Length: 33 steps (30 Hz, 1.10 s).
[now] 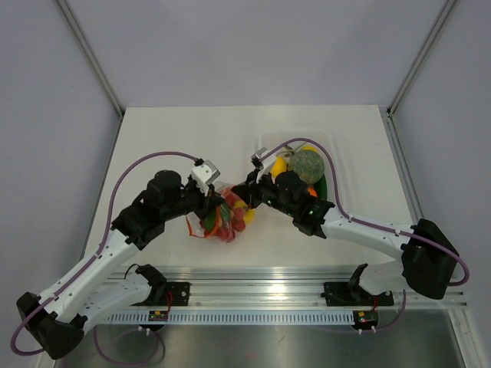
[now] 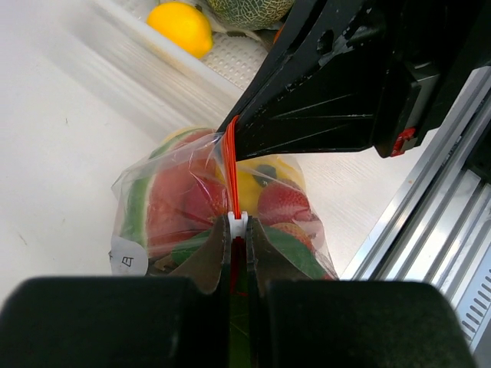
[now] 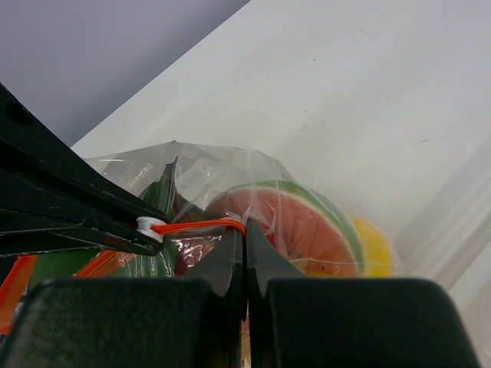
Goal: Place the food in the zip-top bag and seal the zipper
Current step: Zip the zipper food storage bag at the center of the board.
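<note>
The zip-top bag (image 1: 219, 221) sits on the white table (image 1: 176, 138) between the two arms, under their grippers and just left of the tray (image 1: 328, 140). It looks to rest on its base, with its mouth edge held up. The food is already inside: a watermelon slice (image 3: 295, 222), a strawberry (image 2: 280, 203) and yellow and green pieces press against the clear film. The left gripper (image 2: 239, 241) is closed narrow on the small white slider (image 2: 238, 221). The right gripper (image 3: 244, 241) is pinched tight on the red-orange zipper (image 2: 230, 172) a little way along. The strip runs straight and taut between the two grips, and this looks to be the reason for the hold. One arm anchors the strip so the film cannot bunch, and the other is placed to draw the slider along it. By that reading the filling is done and the sealing is in hand. How much of the track is already closed cannot be told from these views. A lemon (image 2: 180, 27) and a netted melon (image 1: 307, 163) lie in the tray, apart from the bag. The table is matte and pale with faint scuffs, and the thin bag could slide on it if pulled sideways. An aluminium rail (image 1: 291, 284) carrying the arm mounts runs along the near edge. Plain grey-lilac walls (image 1: 253, 54) with slim metal posts close in the space on three sides.
</note>
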### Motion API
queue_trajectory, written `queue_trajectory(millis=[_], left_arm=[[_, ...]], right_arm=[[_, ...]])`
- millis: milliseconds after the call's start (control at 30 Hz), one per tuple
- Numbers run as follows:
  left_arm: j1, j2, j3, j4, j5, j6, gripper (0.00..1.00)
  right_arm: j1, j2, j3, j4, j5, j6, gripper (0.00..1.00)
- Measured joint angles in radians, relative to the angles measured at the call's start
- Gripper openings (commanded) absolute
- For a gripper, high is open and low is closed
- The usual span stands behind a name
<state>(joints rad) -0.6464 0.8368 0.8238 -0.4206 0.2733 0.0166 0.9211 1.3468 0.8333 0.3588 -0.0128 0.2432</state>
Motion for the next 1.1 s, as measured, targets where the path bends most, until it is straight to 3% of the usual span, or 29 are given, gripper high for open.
queue_trajectory(millis=[1100], left_arm=[[0.012, 0.044, -0.016, 0.017, -0.086, -0.041, 0.03]], right_arm=[[-0.123, 0.193, 0.032, 0.161, -0.131, 0.156, 0.00]])
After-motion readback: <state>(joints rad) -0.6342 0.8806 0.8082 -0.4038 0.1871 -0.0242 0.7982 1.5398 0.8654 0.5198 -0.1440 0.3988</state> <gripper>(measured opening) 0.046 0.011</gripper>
